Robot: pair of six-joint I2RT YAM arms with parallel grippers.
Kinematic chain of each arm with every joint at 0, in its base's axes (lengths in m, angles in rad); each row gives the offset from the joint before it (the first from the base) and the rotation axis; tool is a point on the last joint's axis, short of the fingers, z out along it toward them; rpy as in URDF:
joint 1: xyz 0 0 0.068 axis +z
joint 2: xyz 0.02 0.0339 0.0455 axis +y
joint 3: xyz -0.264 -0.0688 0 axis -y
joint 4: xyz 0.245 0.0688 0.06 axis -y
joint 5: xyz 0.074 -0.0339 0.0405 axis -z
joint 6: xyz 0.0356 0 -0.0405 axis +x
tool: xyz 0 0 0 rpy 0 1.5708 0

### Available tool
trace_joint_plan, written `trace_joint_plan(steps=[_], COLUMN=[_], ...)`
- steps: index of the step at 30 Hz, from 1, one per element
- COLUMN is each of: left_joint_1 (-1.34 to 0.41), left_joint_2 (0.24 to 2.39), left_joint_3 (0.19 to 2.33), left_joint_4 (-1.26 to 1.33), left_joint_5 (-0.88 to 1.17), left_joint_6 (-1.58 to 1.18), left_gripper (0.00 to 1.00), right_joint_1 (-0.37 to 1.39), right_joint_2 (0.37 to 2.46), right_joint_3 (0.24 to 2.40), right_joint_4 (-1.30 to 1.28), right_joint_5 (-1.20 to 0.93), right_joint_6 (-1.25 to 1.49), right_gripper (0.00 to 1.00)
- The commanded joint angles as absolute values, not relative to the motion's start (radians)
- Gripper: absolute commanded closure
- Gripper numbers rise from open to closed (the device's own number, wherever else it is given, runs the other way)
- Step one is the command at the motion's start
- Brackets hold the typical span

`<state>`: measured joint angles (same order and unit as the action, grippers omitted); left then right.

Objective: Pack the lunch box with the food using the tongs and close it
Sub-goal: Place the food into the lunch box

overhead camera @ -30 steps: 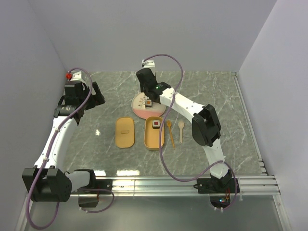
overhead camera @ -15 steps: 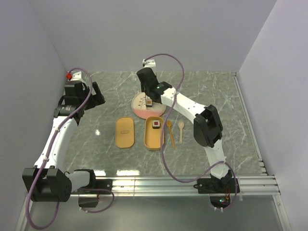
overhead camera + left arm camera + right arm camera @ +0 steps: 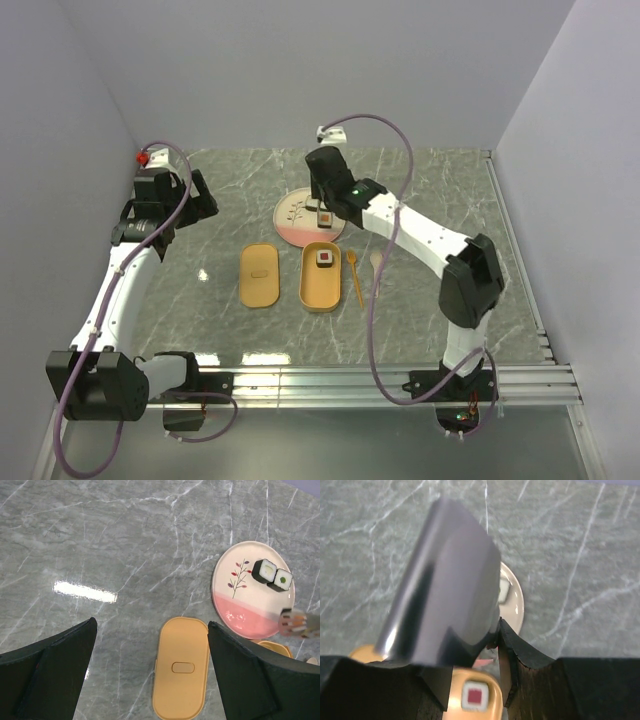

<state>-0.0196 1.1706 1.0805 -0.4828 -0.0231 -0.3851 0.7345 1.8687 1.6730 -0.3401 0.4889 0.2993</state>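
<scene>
Top external view: the lunch box base sits open on the grey marble desk, with its flat lid laid just beside it to the left, recess up. That layout leaves the base free for loading and the lid near at hand for closing. One sushi roll piece with a red centre already lies at the far end of the base. The round pink-and-cream plate stands just beyond the box; in the left wrist view two rolls with green centres lie touching each other on its far side. An orange spoon and a beige spoon lie to the right of the box, untouched.

Right tool: it hovers over the near rim of the plate, close to the box. Its wrist view is largely blocked by a broad dark blurred form, judged to be the tongs seen end on between the jaws. The tool is part-closed and appears clamped on the tongs. In the left wrist view the tong tips show, blurred, carrying a small piece over the pink edge of the plate. I judge this a roll in transit to the box.

Left tool: fully released, holding nothing, raised above the desk well left of the lid. It is probably kept back to leave room for the right arm.
</scene>
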Motion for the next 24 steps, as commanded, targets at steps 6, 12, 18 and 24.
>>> trace_joint_plan(steps=[6, 12, 18, 24], left_joint_1=[-0.023, -0.023, -0.023, -0.025], left_joint_2=[1.121, 1.112, 1.104, 1.097], left_joint_3=[1.058, 1.054, 1.051, 1.057], left_joint_4=[-0.445, -0.445, -0.442, -0.451], left_joint_5=[-0.008, 0.011, 0.018, 0.017], left_joint_6=[-0.4, -0.406, -0.414, -0.413], left_gripper=[0.01, 0.0, 0.0, 0.0], right_joint_1=[0.805, 0.851, 0.899, 0.908], right_joint_2=[1.592, 1.483, 1.457, 1.488], right_joint_3=[1.468, 1.371, 1.327, 1.302], right_joint_4=[-0.325, -0.357, -0.385, -0.382], right_joint_5=[0.534, 0.549, 0.546, 0.517], right_joint_6=[0.344, 0.399, 0.446, 0.479], right_gripper=[0.78, 0.79, 0.79, 0.79])
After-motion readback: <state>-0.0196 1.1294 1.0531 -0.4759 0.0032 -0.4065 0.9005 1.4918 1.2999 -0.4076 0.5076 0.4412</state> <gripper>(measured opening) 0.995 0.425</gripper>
